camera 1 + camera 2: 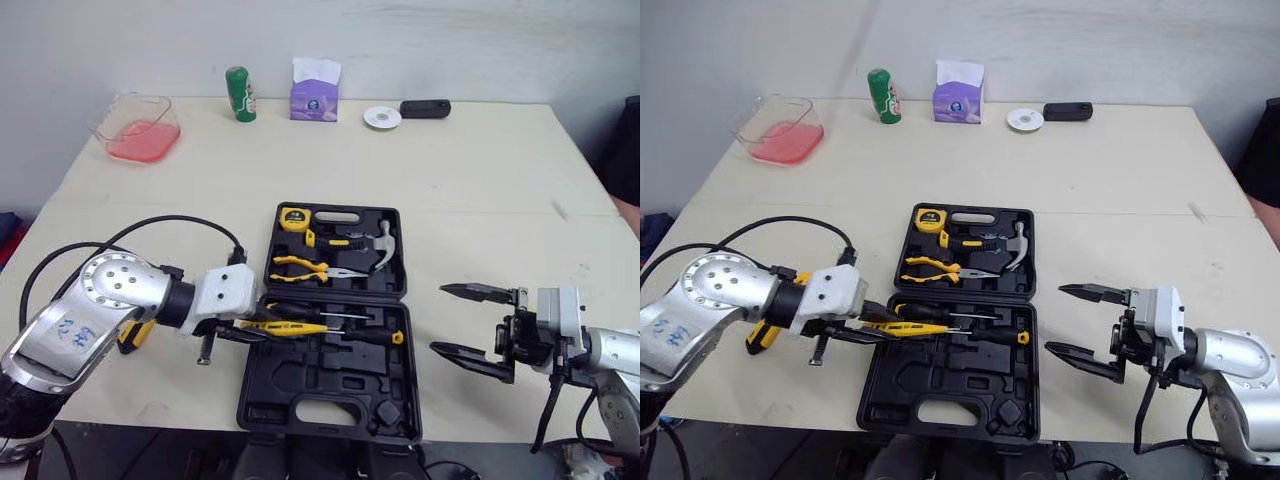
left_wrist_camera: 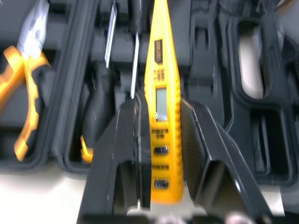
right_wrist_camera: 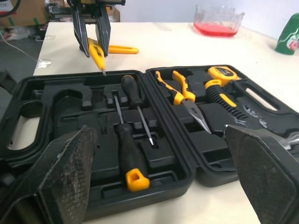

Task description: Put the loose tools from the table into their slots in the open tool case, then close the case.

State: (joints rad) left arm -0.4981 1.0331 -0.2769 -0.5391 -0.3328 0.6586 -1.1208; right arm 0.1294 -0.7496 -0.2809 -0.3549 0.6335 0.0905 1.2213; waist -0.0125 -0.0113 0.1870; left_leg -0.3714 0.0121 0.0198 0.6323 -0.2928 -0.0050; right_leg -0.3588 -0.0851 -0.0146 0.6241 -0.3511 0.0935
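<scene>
Yellow tester (image 1: 290, 327), gripped by the left pincer (image 1: 255, 331), hung over the half-filled open case (image 1: 300, 385); right pincer (image 1: 440, 318) gaped wide, one tool (image 1: 132, 338) lay loose lower left.

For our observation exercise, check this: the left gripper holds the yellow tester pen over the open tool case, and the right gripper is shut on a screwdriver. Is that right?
Not quite. The right gripper is open and empty, beside the tool case, as the left eye view shows. The left gripper does hold the yellow tester pen over it.
</scene>
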